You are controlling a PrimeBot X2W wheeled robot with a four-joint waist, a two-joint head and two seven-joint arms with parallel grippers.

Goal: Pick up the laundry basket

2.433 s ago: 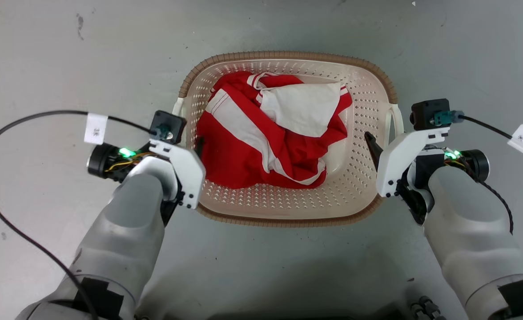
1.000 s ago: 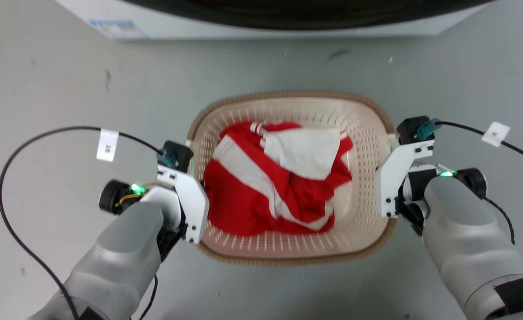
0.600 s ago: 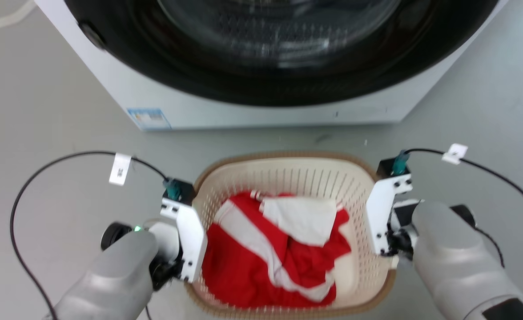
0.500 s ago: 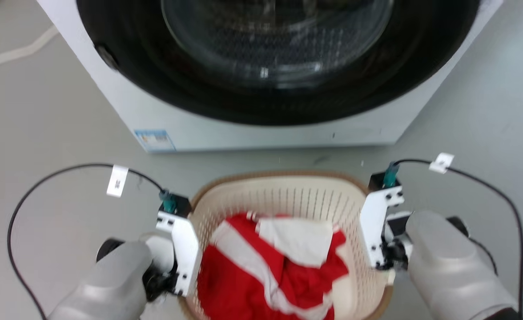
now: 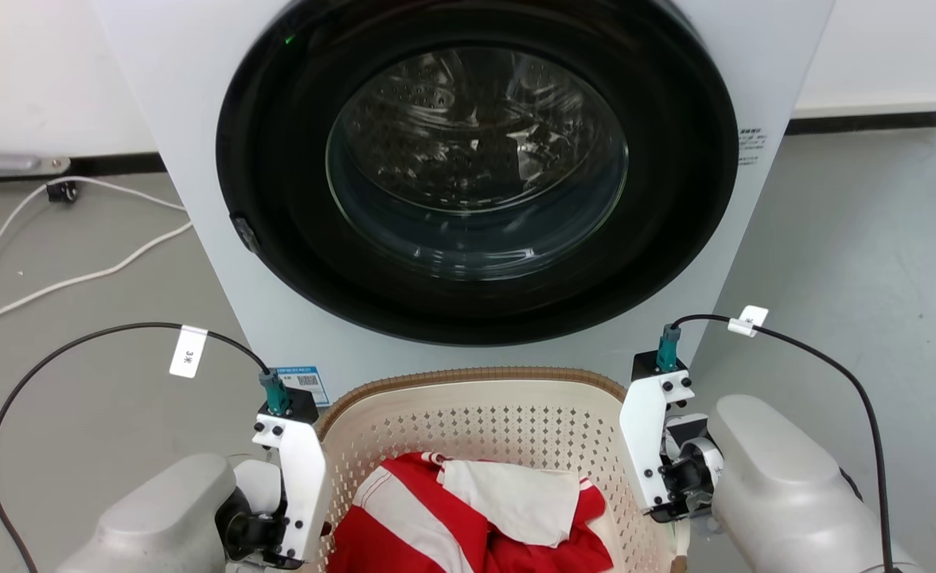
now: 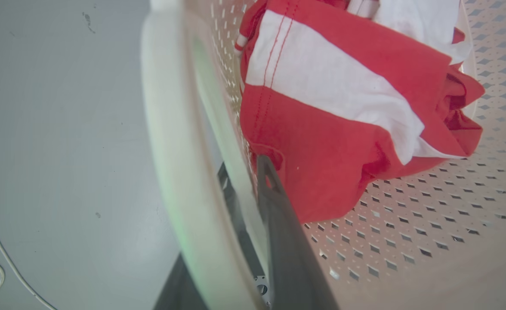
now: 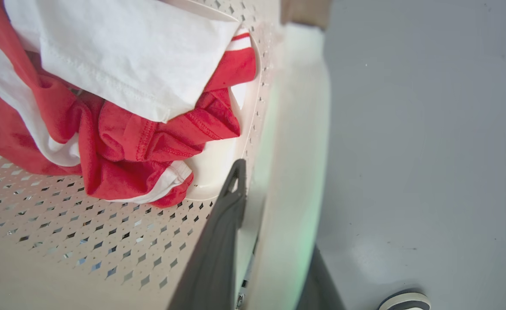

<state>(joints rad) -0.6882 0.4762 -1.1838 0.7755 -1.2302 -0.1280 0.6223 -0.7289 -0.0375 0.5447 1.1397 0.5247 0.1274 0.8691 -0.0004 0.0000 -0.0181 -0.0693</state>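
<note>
The laundry basket (image 5: 468,376), cream with perforated walls and a brown rim, hangs between my two arms low in the head view. It holds red and white clothes (image 5: 476,517). My left gripper (image 6: 244,172) is shut on the basket's left side. One dark finger (image 6: 279,224) is inside the wall, and the white handle (image 6: 167,129) runs outside it. My right gripper (image 7: 270,193) is shut on the right side the same way, with one finger (image 7: 223,224) inside and the handle (image 7: 296,129) beside it. The grey floor lies well below the basket in both wrist views.
A white washing machine (image 5: 157,119) with a closed round glass door (image 5: 476,159) stands close behind the basket. White cables (image 5: 78,274) lie on the floor at the left. Open grey floor (image 5: 858,239) lies to the machine's right.
Both grippers have closed onto the basket's sides. The head view has swung up from the floor to the washing machine. The basket has stayed between the grippers and is raised.
</note>
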